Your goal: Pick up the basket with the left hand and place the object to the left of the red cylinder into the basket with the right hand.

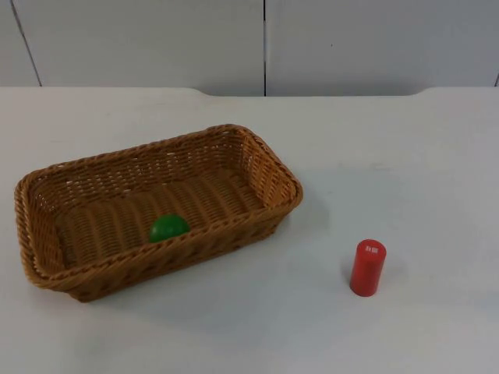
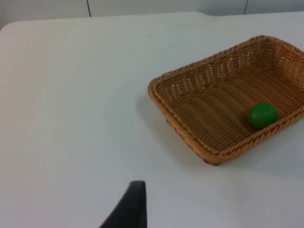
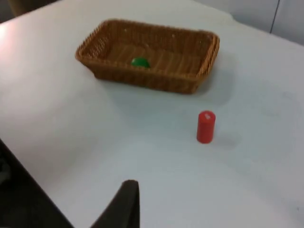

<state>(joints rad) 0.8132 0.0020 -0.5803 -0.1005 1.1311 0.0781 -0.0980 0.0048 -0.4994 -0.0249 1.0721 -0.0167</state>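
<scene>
Basket (image 1: 257,167) at nine o'clock of red cylinder (image 1: 367,268) already holds green ball (image 1: 168,227); whether either claw is apart can't be told, and a careless lift might roll it out.

A white desk (image 1: 437,156) with a smooth, matte top stretches back to a grey partition wall (image 1: 351,43), where its far edge ends. Two things rest directly on it. A rectangular woven wicker basket (image 1: 265,167), honey brown, sits flat on the desk's left half, its long sides running at a slant from near left to far right. A small red cylinder (image 1: 367,267) stands upright on the desk to the right of the basket and nearer the front edge, apart from it, with bare white surface between the two.
</scene>
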